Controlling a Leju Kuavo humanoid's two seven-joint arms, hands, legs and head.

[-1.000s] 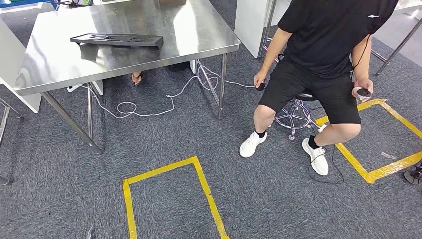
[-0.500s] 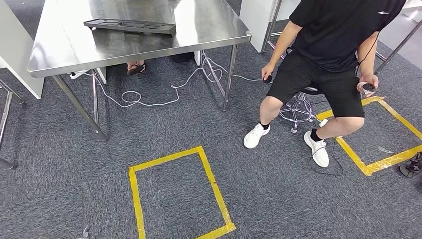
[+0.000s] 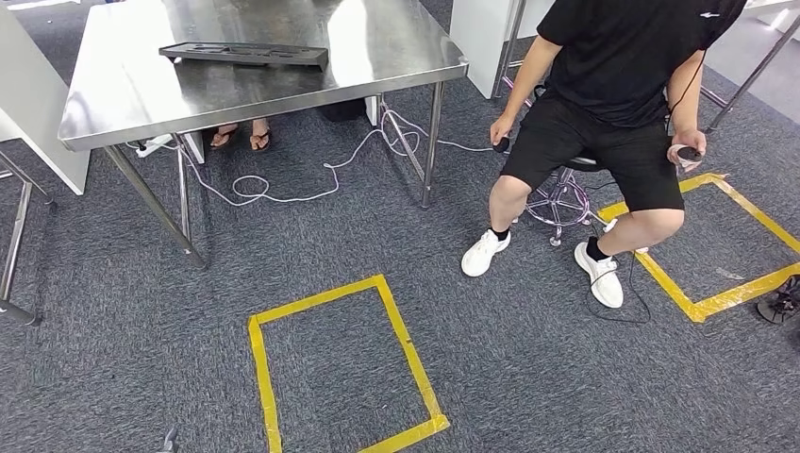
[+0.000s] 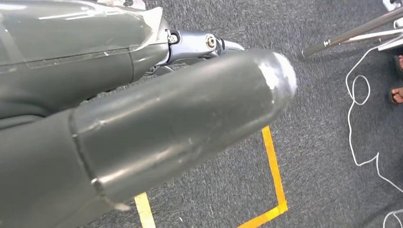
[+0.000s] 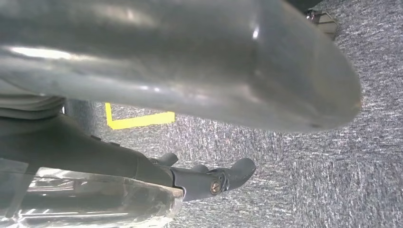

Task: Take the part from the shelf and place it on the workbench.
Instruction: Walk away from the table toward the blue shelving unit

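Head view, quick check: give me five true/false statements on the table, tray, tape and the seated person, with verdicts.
1. A dark tray lies on the steel table. True.
2. The person is standing. False: seated on a stool.
3. A white cable lies on the carpet under the table. True.
4. The tape square in front is red. False: yellow.
5. The tray sits on the floor. False: on the tabletop.
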